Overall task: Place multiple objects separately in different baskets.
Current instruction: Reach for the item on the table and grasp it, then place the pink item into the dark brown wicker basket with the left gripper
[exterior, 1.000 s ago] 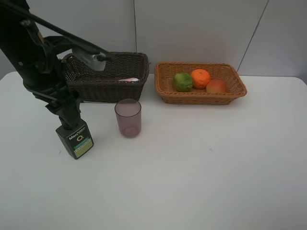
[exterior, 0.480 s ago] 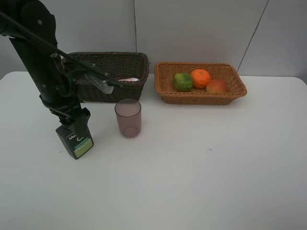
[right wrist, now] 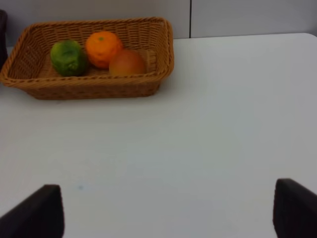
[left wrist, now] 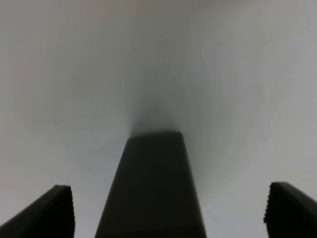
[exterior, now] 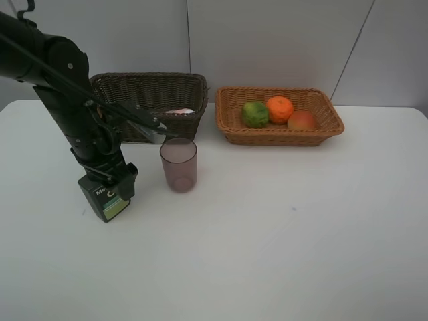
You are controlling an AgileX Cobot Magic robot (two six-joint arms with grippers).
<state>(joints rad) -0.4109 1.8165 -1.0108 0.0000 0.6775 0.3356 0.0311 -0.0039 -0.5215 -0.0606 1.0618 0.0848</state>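
The dark green pump bottle [exterior: 107,200] stands on the white table, left of the translucent pink cup [exterior: 178,164]. My left gripper [exterior: 111,178] has come down over the bottle's top, open. In the left wrist view the bottle [left wrist: 156,188] rises between the fingertips [left wrist: 52,213] with a gap on each side. A sliver of the small pink bottle [exterior: 179,111] shows inside the dark brown basket [exterior: 184,124]. The light tan basket [exterior: 277,139] holds the green fruit [exterior: 255,114], the orange [exterior: 279,109] and the red-yellow fruit [exterior: 301,120]. My right gripper [right wrist: 166,210] is open over bare table.
The two baskets stand side by side along the back of the table, against a grey wall. The left arm's links and cable [exterior: 130,115] cross in front of the dark basket. In the right wrist view the tan basket [right wrist: 89,90] lies well beyond the fingers.
The left arm has swung down and forward, lowering its gripper from above the pump bottle's neck to around its top. Bottle, cup and fruits have stayed put.
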